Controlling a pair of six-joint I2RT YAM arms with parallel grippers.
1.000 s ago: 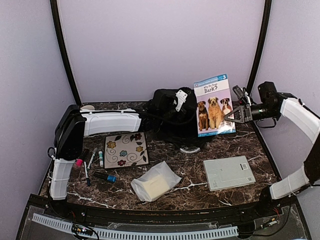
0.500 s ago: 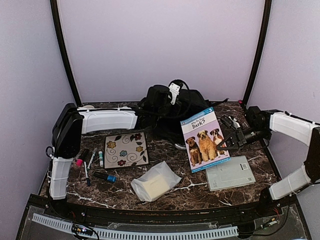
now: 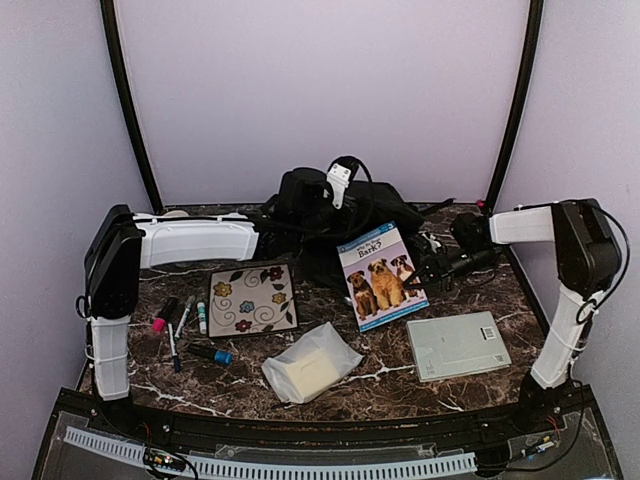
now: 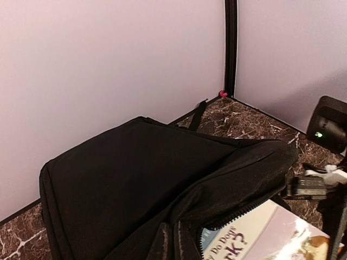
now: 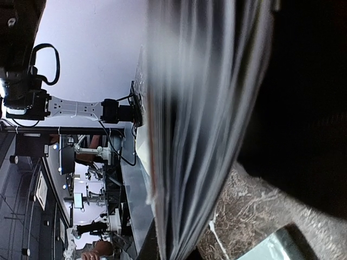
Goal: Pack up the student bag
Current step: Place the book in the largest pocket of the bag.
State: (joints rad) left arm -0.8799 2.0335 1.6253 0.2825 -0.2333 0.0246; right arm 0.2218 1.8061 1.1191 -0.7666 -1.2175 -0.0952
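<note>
The student bag [image 3: 385,205], a black backpack, lies at the back middle of the table. My left gripper [image 3: 300,192] is shut on the bag's upper flap and holds it lifted; its fingertips show at the bottom of the left wrist view, which shows the bunched black fabric [image 4: 135,173] and the open zipper edge [image 4: 238,214]. My right gripper [image 3: 432,268] is shut on the right edge of a dog picture book [image 3: 380,275]. The book [image 4: 282,233] is tilted, its top corner under the lifted flap. Its page edges [image 5: 206,108] fill the right wrist view.
A floral-patterned pad [image 3: 252,298] lies left of centre, with several markers [image 3: 185,320] and a blue pen [image 3: 210,353] beside it. A clear pouch with a pale block [image 3: 312,362] sits near the front. A grey-white flat case [image 3: 457,345] lies at the front right.
My right arm brought the book down from upright at the back right and moved it left to the bag's opening. The left gripper shifted slightly left with the flap.
</note>
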